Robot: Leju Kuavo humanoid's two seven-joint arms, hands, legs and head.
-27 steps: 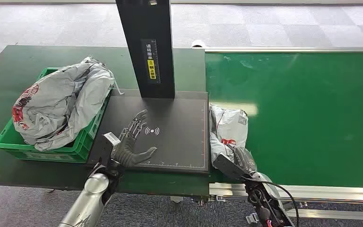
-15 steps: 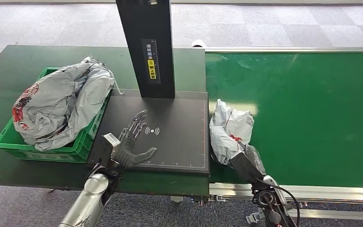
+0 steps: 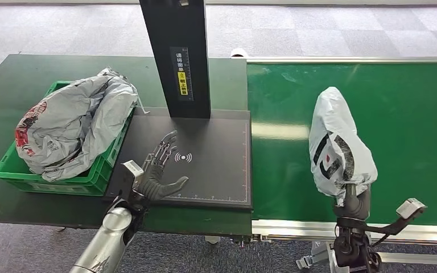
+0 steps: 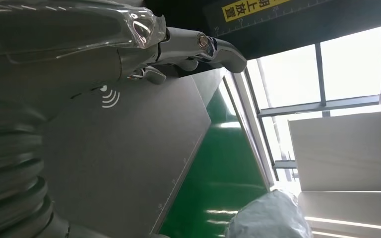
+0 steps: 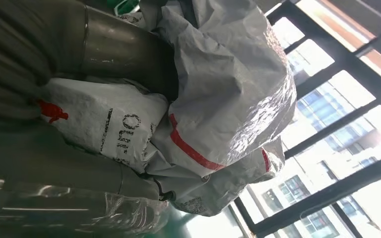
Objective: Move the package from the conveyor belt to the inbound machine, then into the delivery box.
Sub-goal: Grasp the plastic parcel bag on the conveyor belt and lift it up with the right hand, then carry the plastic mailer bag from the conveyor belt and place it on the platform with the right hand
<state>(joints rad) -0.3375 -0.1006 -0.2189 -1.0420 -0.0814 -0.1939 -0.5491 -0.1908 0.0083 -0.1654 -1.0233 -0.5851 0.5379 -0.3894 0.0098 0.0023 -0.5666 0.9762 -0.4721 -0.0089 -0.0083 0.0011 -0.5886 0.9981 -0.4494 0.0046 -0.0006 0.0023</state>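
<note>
The package (image 3: 337, 145) is a grey plastic mailer bag with black and red print. It stands on end above the green belt (image 3: 409, 125), long axis roughly upright in the head view, rounded end away from the robot and narrower end down at the right hand (image 3: 353, 200). That hand grips the bag from below; in the right wrist view the thumb (image 5: 124, 49) and the fingers (image 5: 69, 218) close around the crumpled plastic.

Half a second ago the package lay low and bunched at the belt's near edge just beside the scanner pad (image 3: 216, 159). Now it is raised and farther right along the belt, well apart from the pad, and the right arm has swung right with it.

The left hand (image 3: 160, 170) stays over the pad, fingers spread, holding nothing. The green crate (image 3: 11, 170) on the counter (image 3: 11, 74) still holds grey bags (image 3: 74, 122).
</note>
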